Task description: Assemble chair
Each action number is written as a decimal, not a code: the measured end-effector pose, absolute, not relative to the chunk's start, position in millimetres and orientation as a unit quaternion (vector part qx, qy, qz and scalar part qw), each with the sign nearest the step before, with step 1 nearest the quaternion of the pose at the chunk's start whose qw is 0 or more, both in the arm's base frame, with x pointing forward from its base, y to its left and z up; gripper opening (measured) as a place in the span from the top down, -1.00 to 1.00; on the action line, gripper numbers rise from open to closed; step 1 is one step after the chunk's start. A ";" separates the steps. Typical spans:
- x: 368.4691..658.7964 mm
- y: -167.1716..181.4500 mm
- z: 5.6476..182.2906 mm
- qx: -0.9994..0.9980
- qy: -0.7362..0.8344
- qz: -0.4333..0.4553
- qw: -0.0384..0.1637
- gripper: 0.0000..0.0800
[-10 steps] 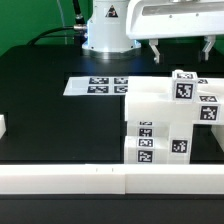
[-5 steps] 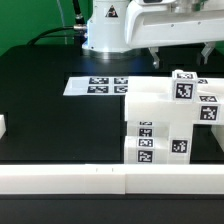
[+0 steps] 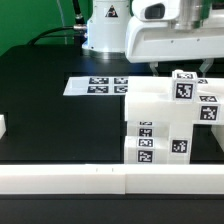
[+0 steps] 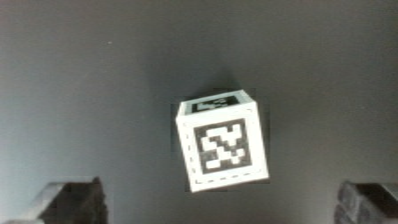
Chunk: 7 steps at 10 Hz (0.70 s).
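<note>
Nearest the camera in the exterior view, a white rail (image 3: 100, 181) runs along the front edge of the black desk (image 3: 50, 115). A small white piece (image 3: 2, 126) sits at the exterior view's far left edge, cut off by the frame, so I cannot tell what it is.

Just behind the rail, on the exterior view's right, stands the chair (image 3: 165, 115): a blocky white stack of tagged parts, joined and upright, with markers on its near faces and one on top.

Farther back, the marker board (image 3: 96, 86) lies flat on the desk, left of the chair and apart from it.

Beyond and above the chair, the tool (image 3: 175, 70) has moved down over the last second. Its white body now hides more of the robot base (image 3: 105, 28). It stands released, jaws wide, holding nothing.

The wrist view shows a lone tagged white block (image 4: 222, 140) on the dark desk, with both fingers (image 4: 68, 198) clear of it. I judge the arm is lining up over a loose part, with a descent and grasp to come.
</note>
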State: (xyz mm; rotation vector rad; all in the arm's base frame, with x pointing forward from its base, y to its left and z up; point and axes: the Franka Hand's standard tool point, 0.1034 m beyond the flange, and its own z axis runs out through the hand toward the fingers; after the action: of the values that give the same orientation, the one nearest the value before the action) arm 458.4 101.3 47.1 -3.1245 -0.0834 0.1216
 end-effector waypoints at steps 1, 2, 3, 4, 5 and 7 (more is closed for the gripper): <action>458.8 100.8 47.2 -0.999 -0.026 0.039 0.007 -0.62; 458.7 100.7 47.1 -0.999 -0.026 0.039 0.007 -0.62; 458.7 100.6 47.0 -0.999 -0.026 0.039 0.007 -0.62; 458.4 100.3 44.9 -0.999 -0.026 0.038 0.005 -0.62; 456.9 100.9 37.1 -0.999 -0.028 0.037 0.001 -0.62; 455.0 103.9 28.6 -0.999 -0.031 0.042 -0.003 -0.62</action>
State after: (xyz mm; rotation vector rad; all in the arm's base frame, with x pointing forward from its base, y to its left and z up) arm 455.0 103.9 28.6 -3.1424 -0.0990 0.1337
